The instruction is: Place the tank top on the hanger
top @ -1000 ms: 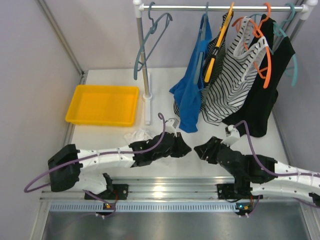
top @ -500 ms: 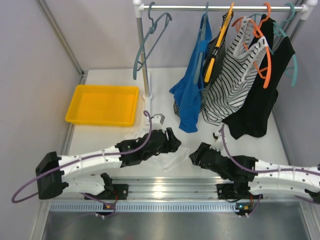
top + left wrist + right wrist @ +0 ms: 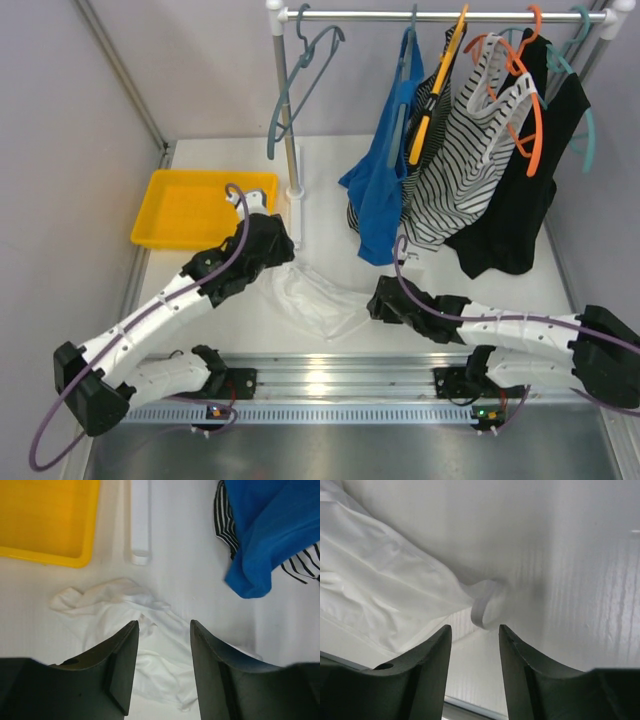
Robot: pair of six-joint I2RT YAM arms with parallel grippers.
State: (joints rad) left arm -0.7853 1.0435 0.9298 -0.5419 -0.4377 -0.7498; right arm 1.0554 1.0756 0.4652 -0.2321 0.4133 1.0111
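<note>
The white tank top (image 3: 318, 298) lies crumpled on the table between the two arms. My left gripper (image 3: 279, 262) is open and hovers over its far left end; in the left wrist view the tank top (image 3: 150, 650) shows between the open fingers of the left gripper (image 3: 162, 630). My right gripper (image 3: 378, 300) is open and low at its right edge; in the right wrist view a strap loop (image 3: 483, 607) lies just ahead of the open right gripper (image 3: 475, 630). The grey-blue hanger (image 3: 300, 85) hangs empty at the left end of the rail.
A yellow tray (image 3: 205, 208) sits at the far left of the table. The rack post and foot (image 3: 294, 215) stand beside the left gripper. A blue top (image 3: 380, 200), a striped top (image 3: 465, 170) and a black garment (image 3: 520, 215) hang on the right, with orange and teal hangers.
My left arm has swung back and to the left, toward the tray. My right gripper has come down close to the table. The tank top now lies less hidden between them.
</note>
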